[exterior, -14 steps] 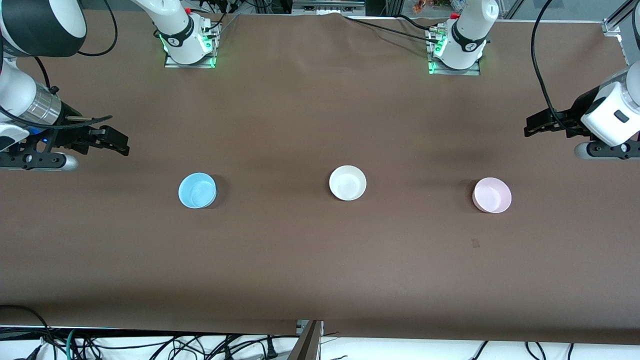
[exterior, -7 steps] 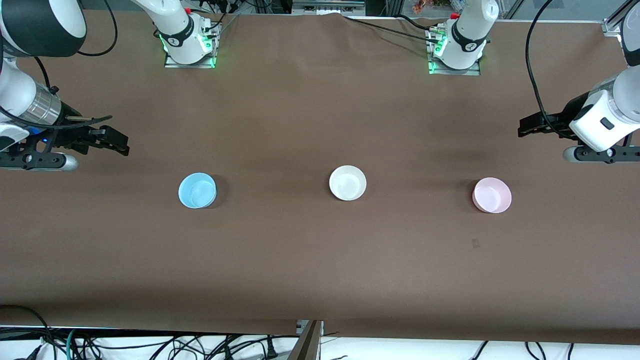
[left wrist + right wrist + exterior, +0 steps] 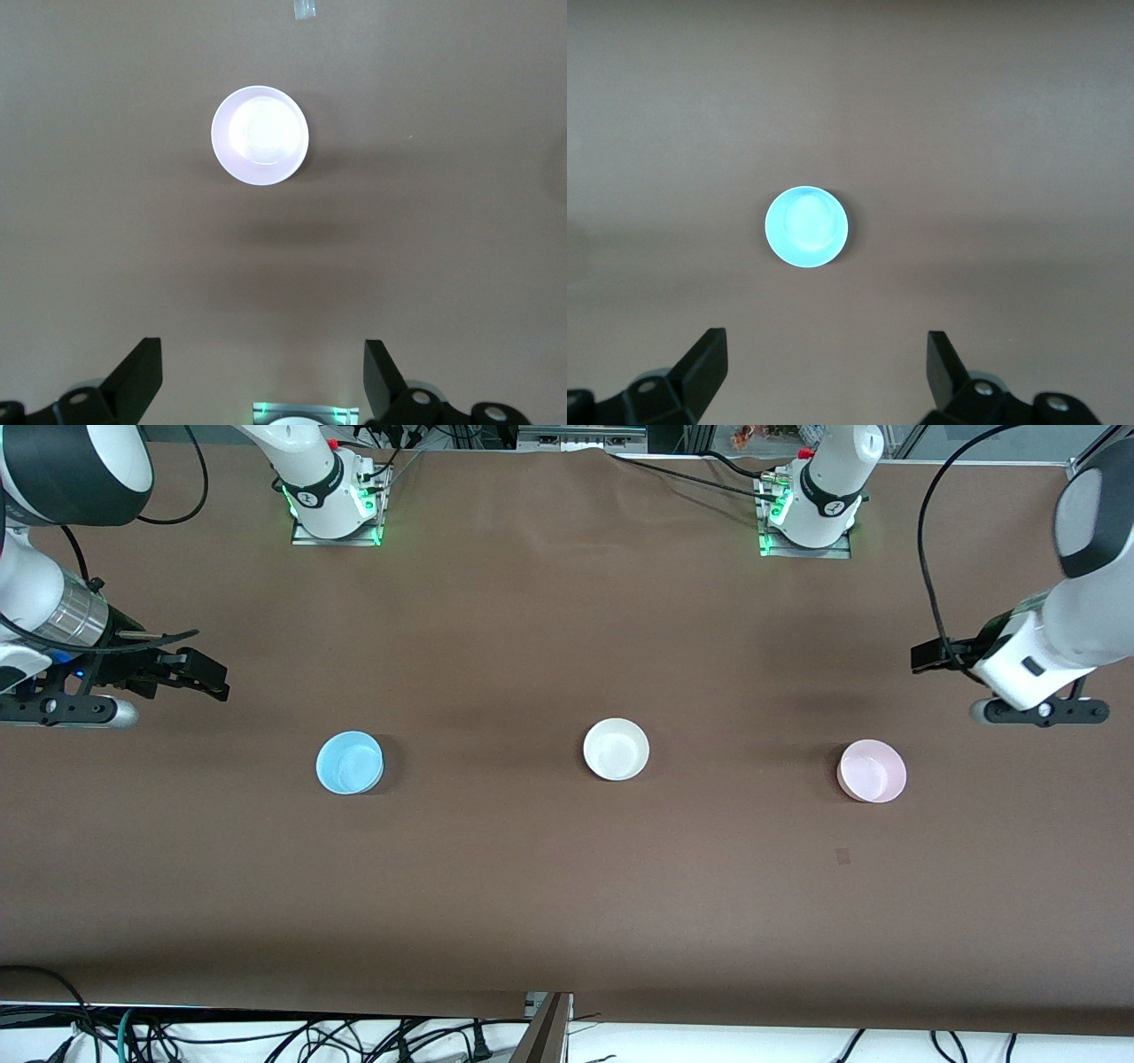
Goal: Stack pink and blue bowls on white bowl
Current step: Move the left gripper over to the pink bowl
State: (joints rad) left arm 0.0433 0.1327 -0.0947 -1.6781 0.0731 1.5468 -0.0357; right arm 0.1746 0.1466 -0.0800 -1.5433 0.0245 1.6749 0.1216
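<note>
Two glossy white Franka arms (image 3: 1076, 624) with black joint bands, black looping cables (image 3: 930, 558), green-lit bases (image 3: 337, 509) at the frame's top, and matte black two-finger grippers (image 3: 208, 676).

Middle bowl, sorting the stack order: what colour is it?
Off-white; the middle bowl shows best in the front view.

the small round off-white plastic bowl (image 3: 616, 749) sits mid-table, between the small round light blue plastic bowl (image 3: 349, 763) toward the right arm's end and the small round pale pink plastic bowl (image 3: 872, 771) toward the left arm's end, all well apart.
</note>
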